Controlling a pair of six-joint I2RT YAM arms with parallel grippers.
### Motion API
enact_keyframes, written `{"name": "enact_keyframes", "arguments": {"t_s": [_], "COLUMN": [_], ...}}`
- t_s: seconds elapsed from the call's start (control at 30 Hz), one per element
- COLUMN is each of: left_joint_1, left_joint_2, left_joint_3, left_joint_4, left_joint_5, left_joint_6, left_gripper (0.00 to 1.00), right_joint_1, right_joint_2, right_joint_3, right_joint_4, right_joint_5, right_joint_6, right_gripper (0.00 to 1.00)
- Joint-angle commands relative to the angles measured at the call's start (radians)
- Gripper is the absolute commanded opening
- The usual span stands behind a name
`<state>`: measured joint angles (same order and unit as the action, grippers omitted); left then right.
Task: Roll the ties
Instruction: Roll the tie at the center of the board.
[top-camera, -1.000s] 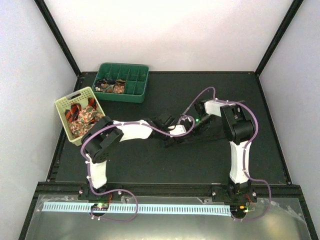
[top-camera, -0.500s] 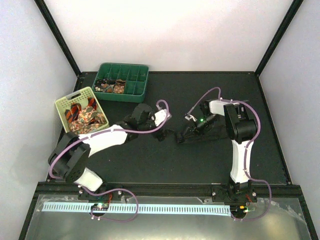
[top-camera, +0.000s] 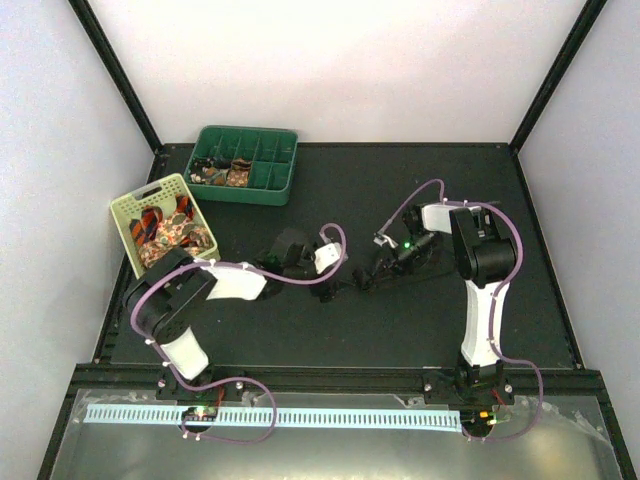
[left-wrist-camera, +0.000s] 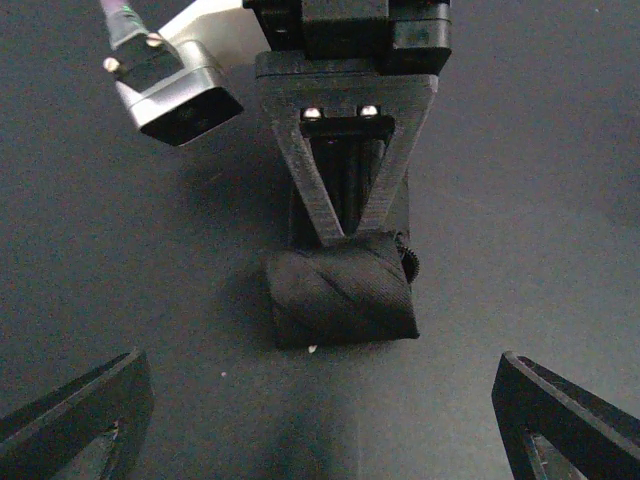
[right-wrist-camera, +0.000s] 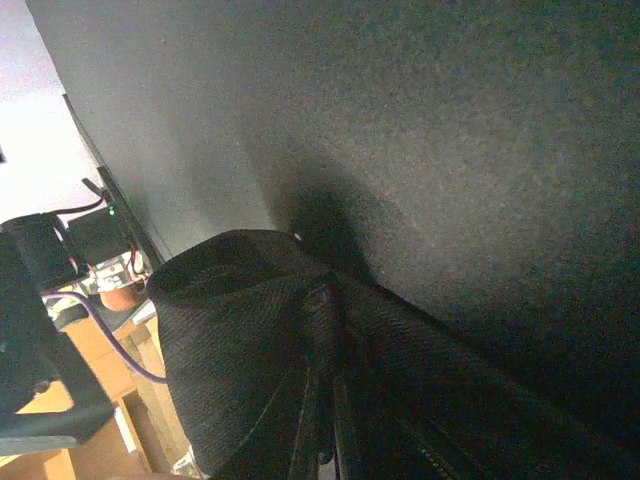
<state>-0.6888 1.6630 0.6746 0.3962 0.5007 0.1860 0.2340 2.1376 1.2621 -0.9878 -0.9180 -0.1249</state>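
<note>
A very dark tie (left-wrist-camera: 340, 298), rolled into a short bundle, lies on the black mat in the left wrist view. My right gripper (left-wrist-camera: 342, 225) comes down onto it from the far side, shut, with its fingers pushed into the roll. In the right wrist view the dark tie (right-wrist-camera: 240, 340) wraps the right gripper (right-wrist-camera: 330, 400) and hides its tips. My left gripper (left-wrist-camera: 320, 420) stands wide open just short of the roll, with bare mat between its fingers (left-wrist-camera: 80, 410). From above, the left gripper (top-camera: 338, 283) and the right gripper (top-camera: 366, 277) meet at mid-table around the dark tie (top-camera: 355, 282).
A green compartment tray (top-camera: 272, 180) stands at the back left, with rolled ties (top-camera: 218, 173) in its left cells. Beside it a pale green basket (top-camera: 128, 205) holds loose striped and floral ties (top-camera: 170, 232). Purple cables loop over both arms.
My left gripper has opened wide, let go of the rolled tie and backed off to the left. The right gripper stays shut on the roll and has shifted slightly right.
</note>
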Motion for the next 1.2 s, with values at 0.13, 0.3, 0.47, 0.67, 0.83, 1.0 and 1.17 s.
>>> {"name": "enact_keyframes", "arguments": {"t_s": [0.13,0.3,0.47,0.67,0.83,1.0,1.17], "left_joint_1": [-0.069,-0.121,-0.166,-0.193,-0.194,-0.196,-0.187], "left_joint_2": [0.132,0.189,0.264,0.322,0.335,0.312,0.263], "left_joint_3": [0.031,0.061,0.092,0.122,0.126,0.156,0.16], "left_joint_4": [0.215,0.264,0.277,0.276,0.27,0.167,-0.035], "left_joint_5": [-0.024,-0.092,-0.221,-0.307,-0.314,-0.385,-0.459], "left_joint_6": [-0.047,-0.083,-0.122,-0.086,-0.059,0.027,0.138], "left_gripper": [0.94,0.9,0.83,0.73,0.58,0.37,0.27], "right_joint_1": [-0.011,-0.018,-0.018,-0.019,-0.019,-0.019,-0.021], "right_joint_2": [-0.009,-0.015,-0.012,-0.01,-0.011,-0.011,-0.013], "right_joint_3": [-0.052,-0.073,-0.083,-0.1,-0.102,-0.096,-0.041], "right_joint_4": [0.048,0.065,0.08,0.094,0.097,0.107,0.049], "right_joint_5": [0.21,0.208,0.196,0.194,0.189,0.15,0.13], "right_joint_6": [0.0,0.006,0.01,0.014,0.014,0.022,-0.011], "right_gripper": [0.02,0.02,0.02,0.02,0.02,0.03,0.13]}}
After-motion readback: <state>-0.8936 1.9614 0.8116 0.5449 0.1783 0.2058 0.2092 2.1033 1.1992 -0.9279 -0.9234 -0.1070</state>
